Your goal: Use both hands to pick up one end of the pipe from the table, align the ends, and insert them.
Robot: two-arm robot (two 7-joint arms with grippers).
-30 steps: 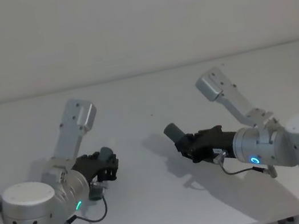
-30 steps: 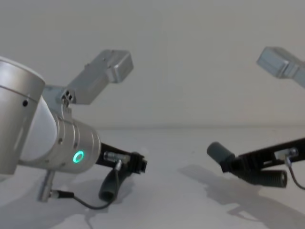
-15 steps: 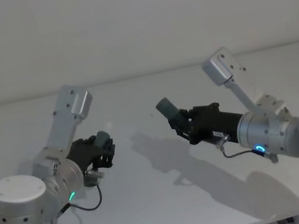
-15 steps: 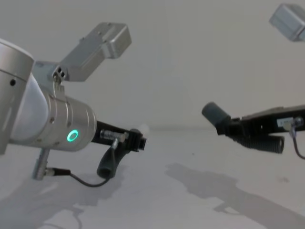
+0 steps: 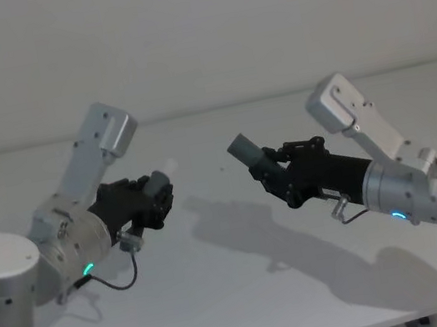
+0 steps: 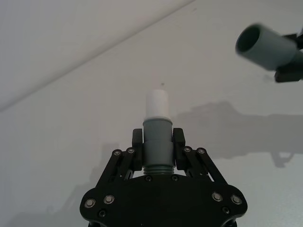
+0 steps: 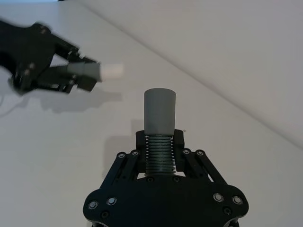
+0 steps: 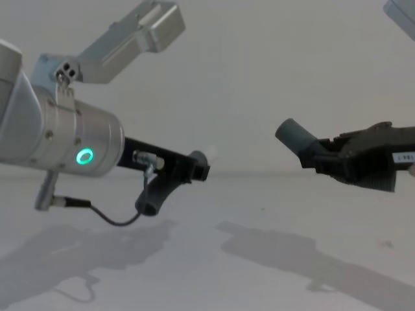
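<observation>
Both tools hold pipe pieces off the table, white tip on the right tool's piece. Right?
No. The left wrist view shows the white tip on the piece in the left tool; the right tool holds the open-mouthed piece. Rest stands.

"Can you read anything from where you stand — a brand, a number, any sign?"

"Nothing legible. The one thing that looks like printing is a small pale label [image 8: 403, 157] on the side of the right gripper [image 8: 318, 157], back behind the fingers that clamp the grey pipe piece [image 8: 295, 137]."

"And what does it say?"

"I cannot tell — the marks on it are far too small to make out, and no letter or digit comes clear."
</observation>
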